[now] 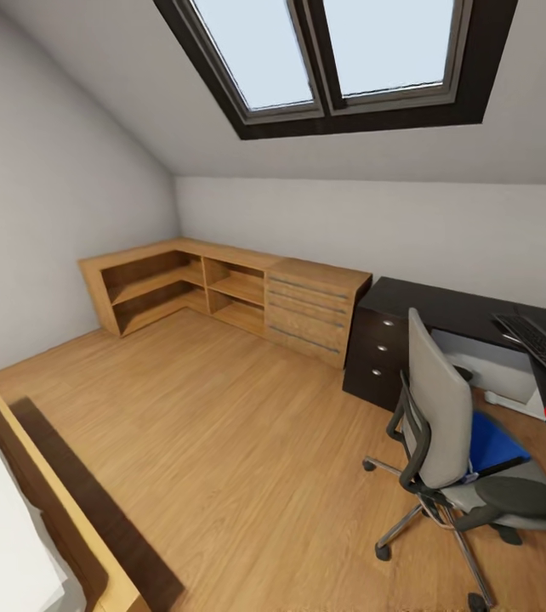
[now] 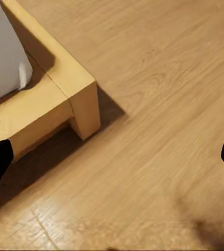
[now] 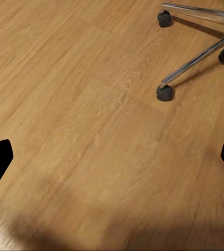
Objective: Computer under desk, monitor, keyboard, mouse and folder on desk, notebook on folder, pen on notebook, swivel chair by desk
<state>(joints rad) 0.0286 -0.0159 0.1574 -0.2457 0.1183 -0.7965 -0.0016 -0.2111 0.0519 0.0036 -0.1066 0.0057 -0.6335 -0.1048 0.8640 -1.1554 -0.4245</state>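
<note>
Over at the far left, bed (image 1: 18, 510) with its white mattress, corner post close under the left gripper (image 2: 112, 157), fingertips spread wide at the frame edges over bare wood floor (image 1: 222, 442), pinching nothing. Further along the wall, the light-wood cabinet (image 1: 239, 293), no part of this job. Then the black desk (image 1: 443, 310), drawer block with silver knobs facing the room, keyboard (image 1: 538, 342) lying on top toward the right edge. Nearer, the swivel chair (image 1: 447, 442), back turned this way, blue folder (image 1: 494, 442) flat on the seat, partly tucked behind the backrest. Down low, right gripper (image 3: 112, 151) likewise splayed open and empty, chrome legs and casters of the chair just ahead.

Likely step: closing in on the chair for the folder. Best done by rolling round to the chair's open front or side, not reaching over the backrest. Worth keeping the base off those casters, since a nudge could roll the chair. Then coming in low and flat with the right arm, pinching the folder's free edge, lifting clear of the armrest before swinging toward the desk. Monitor, mouse, notebook, pen: cannot tell from here.
</note>
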